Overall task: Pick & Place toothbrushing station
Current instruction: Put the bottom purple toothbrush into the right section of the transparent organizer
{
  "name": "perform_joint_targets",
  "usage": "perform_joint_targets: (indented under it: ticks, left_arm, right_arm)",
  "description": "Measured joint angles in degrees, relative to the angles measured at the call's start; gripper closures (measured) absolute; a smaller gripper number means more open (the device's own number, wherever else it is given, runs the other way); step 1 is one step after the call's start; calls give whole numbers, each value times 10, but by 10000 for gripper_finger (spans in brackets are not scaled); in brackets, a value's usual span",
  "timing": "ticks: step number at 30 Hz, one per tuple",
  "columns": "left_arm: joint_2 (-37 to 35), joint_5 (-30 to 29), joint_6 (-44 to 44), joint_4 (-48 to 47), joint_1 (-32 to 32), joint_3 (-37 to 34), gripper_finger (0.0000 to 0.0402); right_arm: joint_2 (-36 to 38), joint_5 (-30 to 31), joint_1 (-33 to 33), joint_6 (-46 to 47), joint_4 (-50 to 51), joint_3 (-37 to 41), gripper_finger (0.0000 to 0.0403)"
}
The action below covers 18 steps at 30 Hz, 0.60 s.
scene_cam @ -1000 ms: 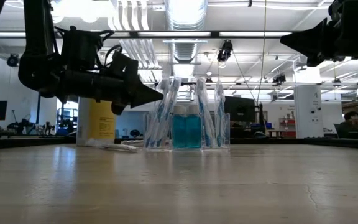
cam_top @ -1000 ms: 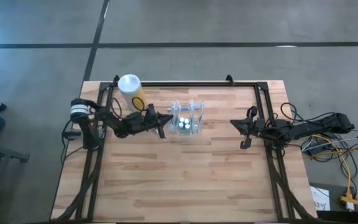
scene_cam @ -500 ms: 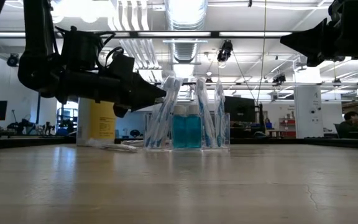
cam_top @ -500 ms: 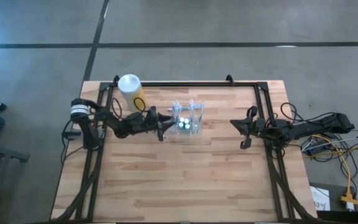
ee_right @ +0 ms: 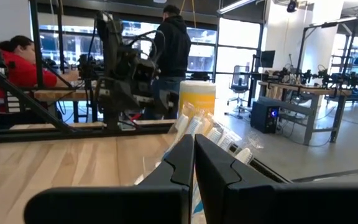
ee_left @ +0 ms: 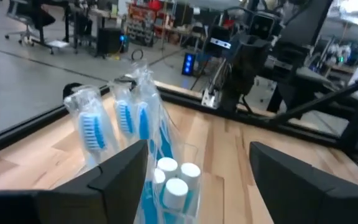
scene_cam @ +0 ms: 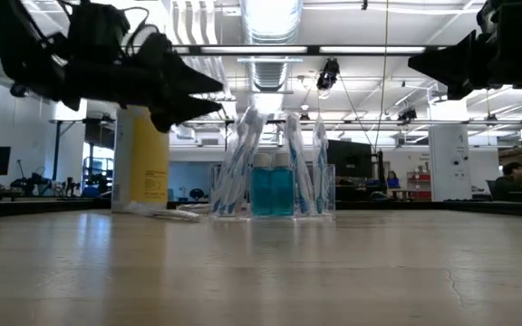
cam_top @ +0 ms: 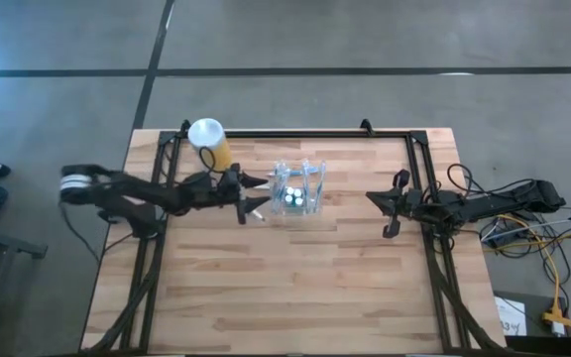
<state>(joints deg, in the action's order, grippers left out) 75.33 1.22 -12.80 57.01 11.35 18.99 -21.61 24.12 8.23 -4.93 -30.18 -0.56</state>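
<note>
The toothbrushing station [cam_top: 296, 190] is a small clear holder standing on its base on the wooden table, midway between left and right, toward the far edge. It holds wrapped blue-and-white toothbrushes [ee_left: 94, 127] upright and blue bottles with white caps [scene_cam: 271, 188]. My left gripper [cam_top: 257, 195] hangs open and level just left of the station, at the height of the brush tops [scene_cam: 208, 98], with nothing between its fingers. In the left wrist view the station [ee_left: 143, 149] stands close ahead of the gripper [ee_left: 197, 186]. My right gripper [cam_top: 385, 210] is shut and waits above the table's right part [ee_right: 194, 168].
A yellow cylinder canister with a white lid [cam_top: 209, 142] stands at the far left, behind my left arm [scene_cam: 143, 163]. A black frame [cam_top: 295, 133] runs along the table's edges. People stand and sit in the room beyond the table [ee_right: 171, 43]. Bare wood fills the near half [cam_top: 285, 288].
My left gripper has opened from shut. It has risen and drawn back a little from the station toward the table's left edge, while the arm stretched out to the left. The station has stayed where it was.
</note>
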Motion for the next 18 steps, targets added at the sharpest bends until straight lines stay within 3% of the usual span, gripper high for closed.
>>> perform_joint_targets:
  ticks: [11,14,18]
  left_arm:
    - [-300,13,77,-459,-1,35,138]
    - [-333,13,96,-582,-1,54,176]
    - [-333,18,106,-673,-1,76,275]
  right_arm:
    - [-3,0,0,16,-1,0,394]
    - [-3,0,0,18,-1,0,394]
    - [-3,0,0,18,-1,0,394]
